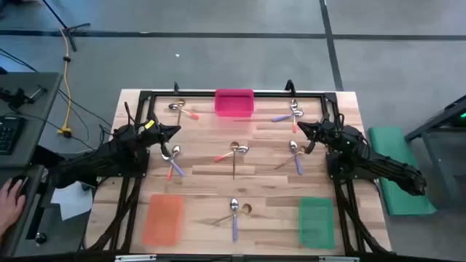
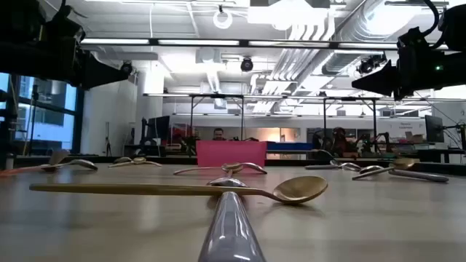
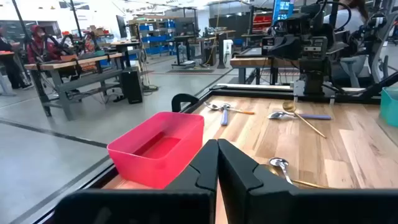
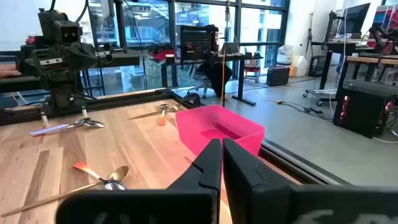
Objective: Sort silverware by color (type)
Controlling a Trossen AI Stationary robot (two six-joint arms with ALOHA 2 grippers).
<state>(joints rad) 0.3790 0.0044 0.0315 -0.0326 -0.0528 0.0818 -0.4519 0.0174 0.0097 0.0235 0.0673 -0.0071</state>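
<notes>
Small spoons lie scattered flat on the wooden table: a pair near the far-left corner (image 1: 182,109), a pair (image 1: 172,159) below my left gripper, a gold one crossed with an orange-handled one at the centre (image 1: 234,153), some at the right (image 1: 295,153), a pair at far right (image 1: 287,113), and a purple-handled one with a gold one near the front (image 1: 234,211). My left gripper (image 1: 175,131) (image 3: 217,155) hovers shut and empty over the left half. My right gripper (image 1: 300,128) (image 4: 222,152) hovers shut and empty over the right half. Both are raised well above the table in the low view.
A pink tray (image 1: 234,102) sits at the middle of the far edge, an orange tray (image 1: 162,218) at the near left, a green tray (image 1: 316,220) at the near right. A black frame (image 1: 218,93) borders the table. A person's hand (image 1: 9,193) shows off the table's left.
</notes>
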